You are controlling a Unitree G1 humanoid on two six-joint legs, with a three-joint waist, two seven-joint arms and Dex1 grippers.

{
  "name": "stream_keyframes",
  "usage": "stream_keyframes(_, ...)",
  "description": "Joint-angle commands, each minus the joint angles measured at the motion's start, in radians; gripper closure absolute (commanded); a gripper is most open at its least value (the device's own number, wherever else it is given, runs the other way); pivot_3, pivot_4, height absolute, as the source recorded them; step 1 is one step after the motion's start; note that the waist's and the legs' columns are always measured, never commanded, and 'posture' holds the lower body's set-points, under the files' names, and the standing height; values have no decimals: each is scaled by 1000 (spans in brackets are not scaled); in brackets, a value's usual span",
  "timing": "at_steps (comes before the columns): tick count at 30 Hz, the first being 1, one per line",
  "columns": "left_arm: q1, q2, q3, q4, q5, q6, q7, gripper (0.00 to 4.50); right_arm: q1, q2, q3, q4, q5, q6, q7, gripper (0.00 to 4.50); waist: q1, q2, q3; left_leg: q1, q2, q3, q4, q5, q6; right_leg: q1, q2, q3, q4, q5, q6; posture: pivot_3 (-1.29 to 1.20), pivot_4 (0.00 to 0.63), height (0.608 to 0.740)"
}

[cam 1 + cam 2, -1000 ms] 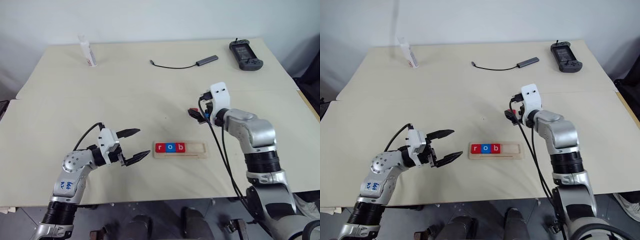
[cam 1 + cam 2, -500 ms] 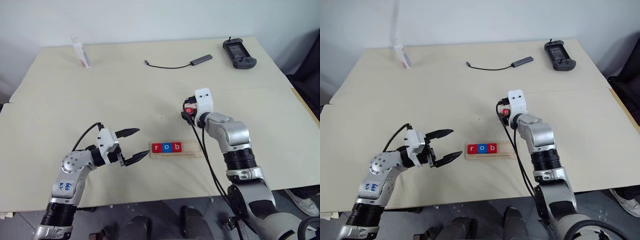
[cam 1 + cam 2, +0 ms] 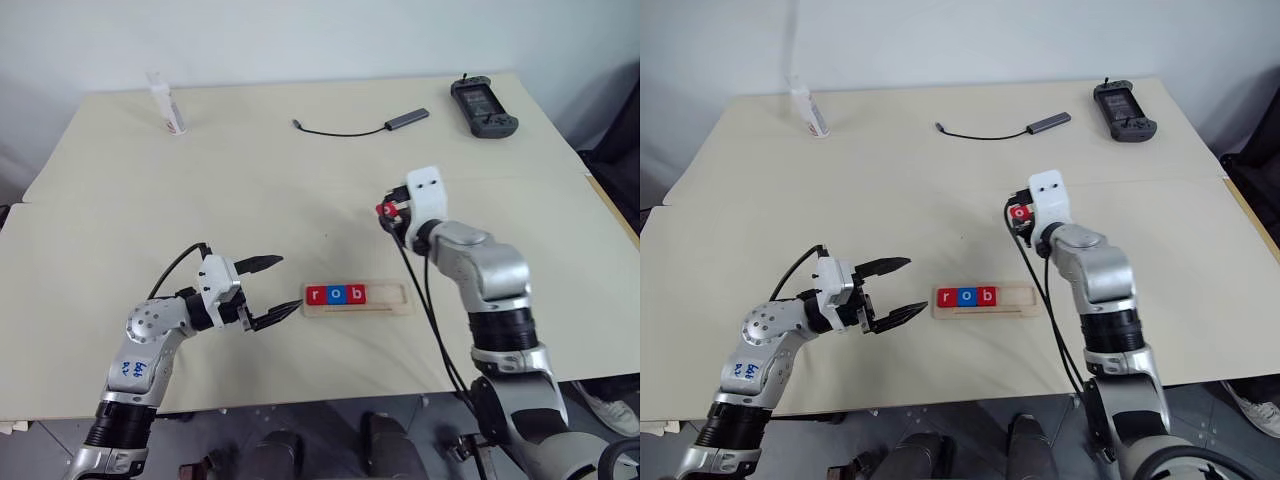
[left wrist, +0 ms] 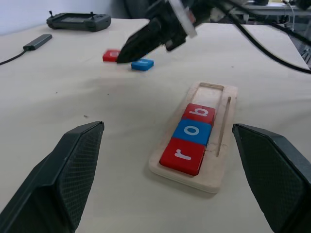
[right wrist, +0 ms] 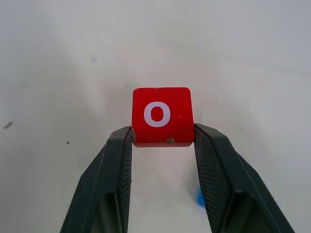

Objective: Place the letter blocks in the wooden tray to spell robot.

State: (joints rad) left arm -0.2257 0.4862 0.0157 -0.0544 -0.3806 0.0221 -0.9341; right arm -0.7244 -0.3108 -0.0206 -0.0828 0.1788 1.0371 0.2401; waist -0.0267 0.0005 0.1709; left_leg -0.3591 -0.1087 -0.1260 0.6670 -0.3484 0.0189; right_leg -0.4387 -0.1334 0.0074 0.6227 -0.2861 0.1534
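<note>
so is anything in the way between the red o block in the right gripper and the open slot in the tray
Nothing visible. The right gripper holds the red o block above bare table, and the wooden tray has its open slots right of r, o, b.

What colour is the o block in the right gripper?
Red o block, clearest in the right wrist view.

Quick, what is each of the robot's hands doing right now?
Left gripper: open, holding nothing.
Right gripper: fingers closed on the red o block.
</note>
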Motion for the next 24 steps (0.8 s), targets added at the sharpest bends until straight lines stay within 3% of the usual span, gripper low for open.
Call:
stream_keyframes(1,-19,1,-7,21,-6,-6,-26,0,90,-71,-73,-241,44,152,20,3049,4,0,0,-1,0,0,0,0,0,0,0,0,0,0,0,0,150,740)
stream_keyframes(6,-42,-3,-20,57,-7,-9,-60,0,257,-126,-156,-473,46,291,-5,3049,3,0,0,-4,0,0,1,0,0,-4,0,0,0,0,0,0,150,740)
stream_keyframes(11,-61,-5,-32,71,-12,-2,-87,0,413,-107,-260,-669,59,471,-4,3049,1,0,0,-7,0,0,3,0,0,-7,0,0,2,0,0,0,150,740)
stream_keyframes(17,-70,3,-28,102,-13,-7,-123,0,519,0,-277,-821,68,577,-19,3049,3,0,0,-8,0,0,6,0,0,-6,0,1,4,0,0,0,150,740)
stream_keyframes(22,-60,-8,-31,90,-12,-3,-115,0,498,34,-294,-820,91,577,1,1324,6,0,0,-8,-1,0,9,0,0,-6,0,1,4,0,0,0,150,740)
stream_keyframes(24,-53,-9,-30,84,-12,-4,-112,0,497,-35,-290,-806,123,577,45,670,7,0,0,-8,-1,0,9,0,0,-6,0,1,5,0,0,0,150,740)
